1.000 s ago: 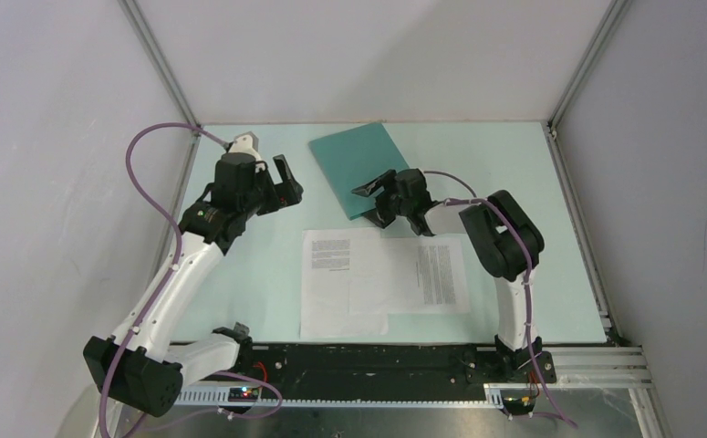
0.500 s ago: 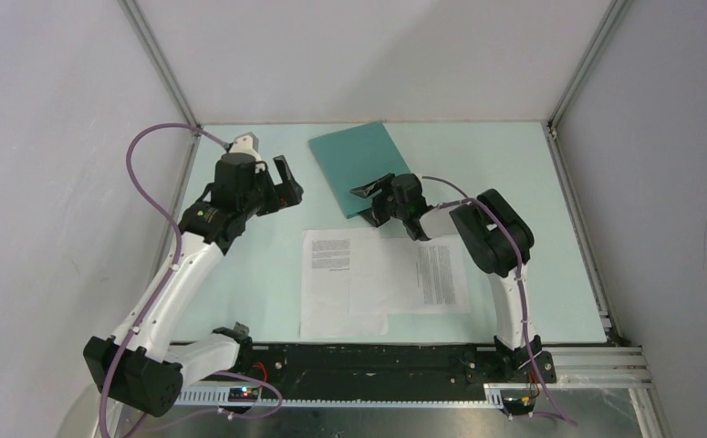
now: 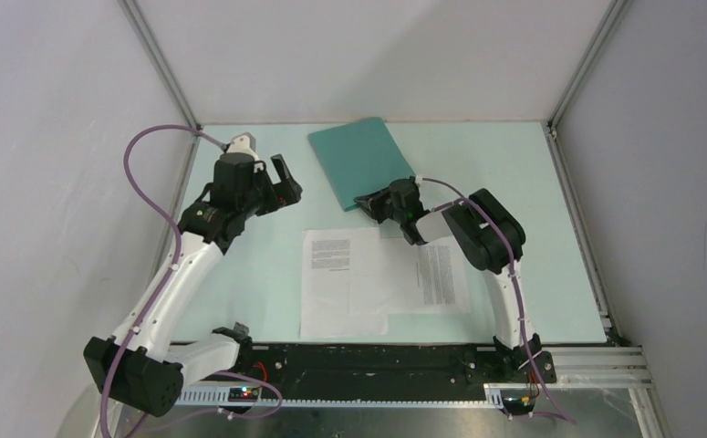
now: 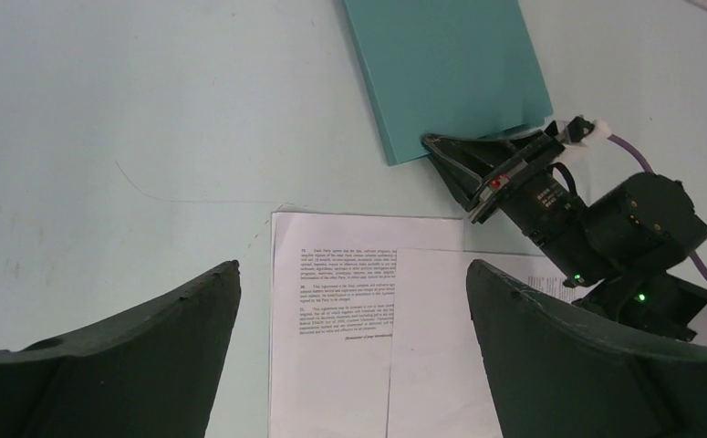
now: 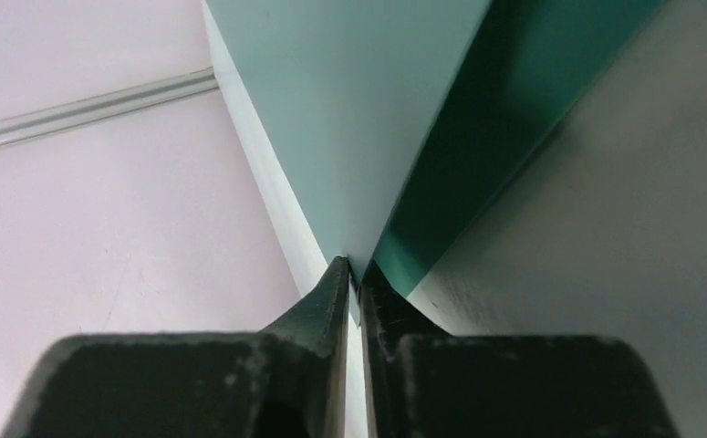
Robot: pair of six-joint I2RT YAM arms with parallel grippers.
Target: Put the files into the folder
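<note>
Your right fingers [image 5: 353, 274] are nearly pressed together, pinching the near corner of the folder [image 3: 363, 164], which lies flat at the back of the table [image 3: 532, 182]. The wrist view shows only a sliver of card between the tips, so the bite looks shallow. If you lift fast, the corner may slip out.

You also cannot tell from here whether the tips hold just the top cover or both leaves. If it is both, the whole folder will likely drag or rise instead of opening.

Your left fingers [image 3: 285, 182] hang spread wide above the table, well apart from the folder and holding nothing, so nothing pins the lower leaf down.

The files [image 3: 340, 283] lie overlapped near the right forearm. A low sweep could scuff them out of place.
</note>
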